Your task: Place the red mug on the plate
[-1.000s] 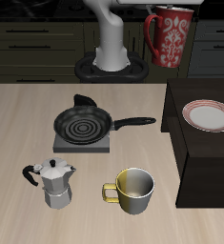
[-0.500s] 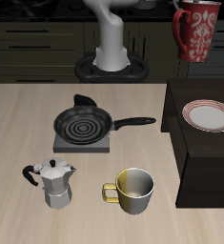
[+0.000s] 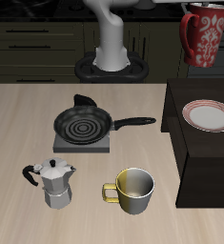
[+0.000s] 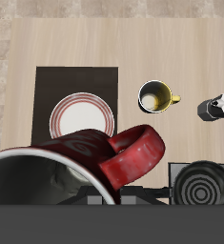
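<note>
I'm carrying the red mug (image 3: pixel 204 35) high in my clenched pincer (image 3: pixel 205 7), and next I must lower it squarely onto the plate (image 3: pixel 208 116).

red mug (image 3: pixel 203 36): glossy glazed ceramic look, white pattern on red, dark smooth inside. plate (image 3: pixel 208 116): smooth white glaze, patterned reddish rim. tabletop (image 3: pixel 28 133): pale wood grain, matt. Dark block (image 3: pixel 194 167) under the plate: matt, near-black. frying pan (image 3: pixel 84 124): black, dull sheen, ringed base. moka pot (image 3: pixel 54 183): faceted shiny metal, black plastic-looking handle. yellow-and-silver mug (image 3: pixel 132 191): glossy, metallic look. Robot arm (image 3: pixel 109 38): smooth light-grey shell.
</note>
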